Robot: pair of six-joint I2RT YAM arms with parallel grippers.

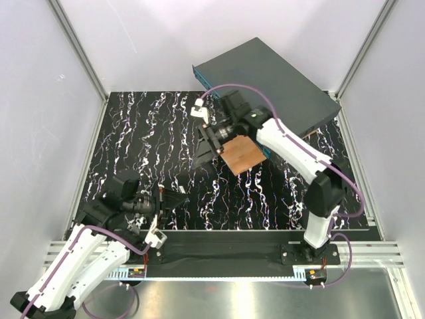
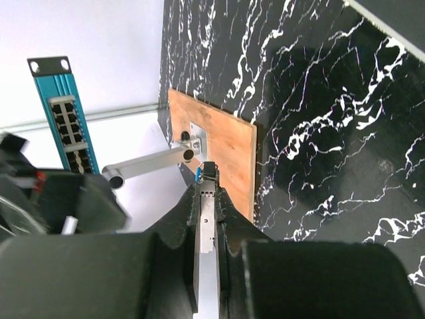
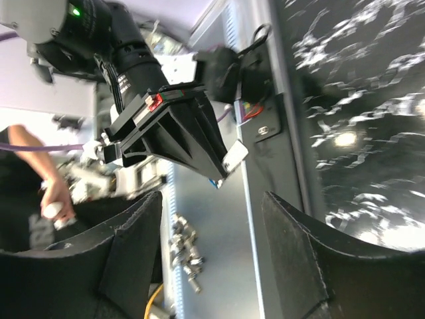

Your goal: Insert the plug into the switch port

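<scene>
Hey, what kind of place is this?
Probably a robotics lab test cell: white walls in an aluminium frame, a left arm and right arm bolted down side by side, and a network switch.

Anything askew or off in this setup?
The switch sits diagonal to the marble mat, its far corner past the mat's back edge; the wooden board lies skewed too. The plug sits straight in the left fingers. No spill or damage shows.

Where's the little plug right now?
The plug is pinched in the left end effector. In the top view, that is over the near-left part of the marbled mat, far from the switch at the back right.
</scene>
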